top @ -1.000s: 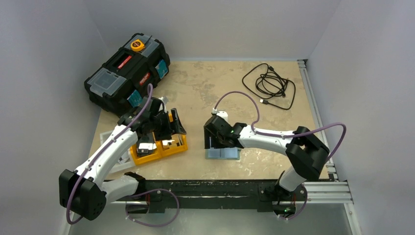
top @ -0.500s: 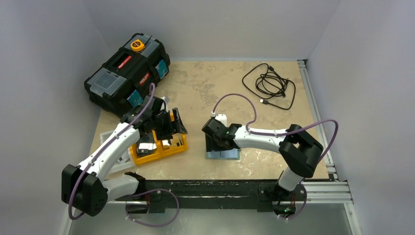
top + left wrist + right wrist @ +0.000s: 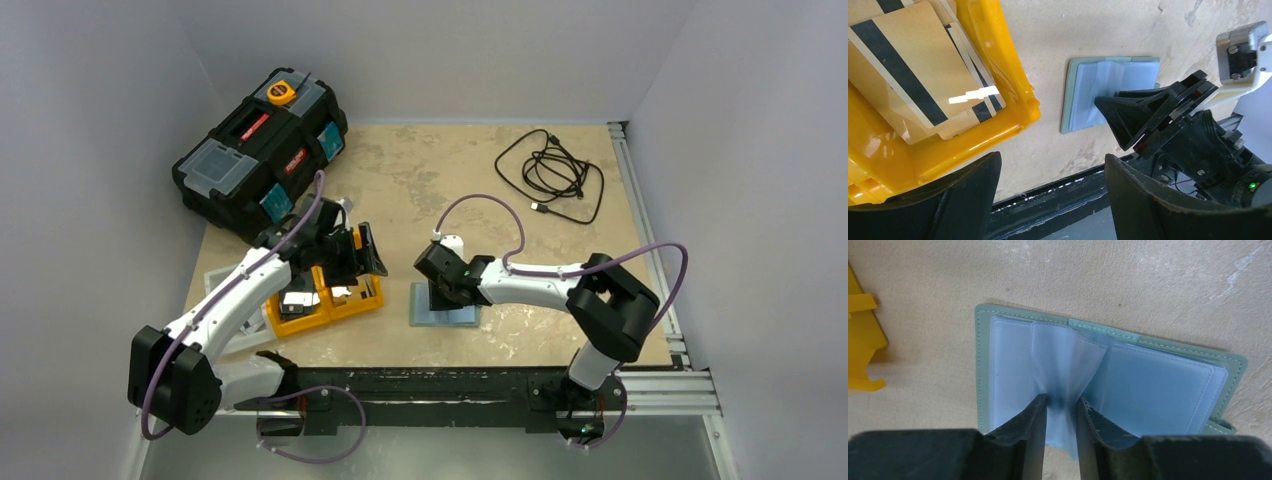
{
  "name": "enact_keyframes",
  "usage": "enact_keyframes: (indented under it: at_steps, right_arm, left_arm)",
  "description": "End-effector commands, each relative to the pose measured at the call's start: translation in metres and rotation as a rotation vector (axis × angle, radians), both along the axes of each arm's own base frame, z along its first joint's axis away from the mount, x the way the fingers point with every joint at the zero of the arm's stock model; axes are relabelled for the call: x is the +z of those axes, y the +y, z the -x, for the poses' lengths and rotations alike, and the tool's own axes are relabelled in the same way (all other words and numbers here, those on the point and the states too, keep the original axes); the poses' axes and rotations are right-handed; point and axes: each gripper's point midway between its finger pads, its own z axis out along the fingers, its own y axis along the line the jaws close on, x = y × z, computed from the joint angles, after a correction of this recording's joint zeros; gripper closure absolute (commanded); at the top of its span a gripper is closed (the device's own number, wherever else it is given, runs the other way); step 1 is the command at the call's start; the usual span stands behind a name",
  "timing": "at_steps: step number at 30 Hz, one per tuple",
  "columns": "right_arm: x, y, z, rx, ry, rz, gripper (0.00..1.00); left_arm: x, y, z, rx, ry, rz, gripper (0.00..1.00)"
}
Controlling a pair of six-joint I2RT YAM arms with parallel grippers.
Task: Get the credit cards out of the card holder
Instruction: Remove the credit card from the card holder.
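The grey-green card holder lies open on the table, its pale blue lining facing up. It also shows in the left wrist view and the right wrist view. My right gripper is shut on a loose pale blue inner sleeve, which puckers between the fingers. No card shows in the holder's pockets. Several credit cards with dark stripes lie in the orange tray. My left gripper hangs open and empty over the tray's right side.
A black toolbox stands at the back left. A coiled black cable lies at the back right. A white flat tray lies left of the orange one. A black rail runs along the table's near edge.
My right gripper has lowered a little and the card holder has slid left. My left gripper has barely moved and stays open.
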Motion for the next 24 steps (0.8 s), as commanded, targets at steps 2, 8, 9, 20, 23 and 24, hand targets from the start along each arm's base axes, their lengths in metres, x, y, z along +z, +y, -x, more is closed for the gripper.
enact_keyframes:
  at_steps: [2, 8, 9, 20, 23, 24]
  right_arm:
    - [-0.013, -0.008, 0.007, -0.002, 0.043, -0.036, 0.83]
    - [-0.016, -0.012, 0.007, 0.018, 0.062, -0.114, 0.95]
    - [-0.016, -0.012, 0.006, 0.018, 0.065, -0.127, 0.96]
    - [-0.025, -0.027, 0.004, 0.012, 0.082, -0.185, 1.00]
    - [-0.026, -0.027, 0.006, 0.018, 0.091, -0.201, 1.00]
    - [-0.027, -0.027, 0.007, 0.018, 0.094, -0.204, 1.00]
  left_arm:
    - [-0.003, -0.015, 0.000, -0.020, 0.012, 0.030, 0.25]
    - [-0.014, -0.041, 0.002, -0.072, 0.044, 0.050, 0.33]
    - [-0.016, -0.047, 0.002, -0.081, 0.052, 0.054, 0.36]
    - [-0.062, -0.101, 0.007, -0.182, 0.159, 0.017, 0.60]
    - [-0.074, -0.108, 0.008, -0.196, 0.184, 0.001, 0.64]
    - [-0.076, -0.110, 0.008, -0.201, 0.187, -0.003, 0.65]
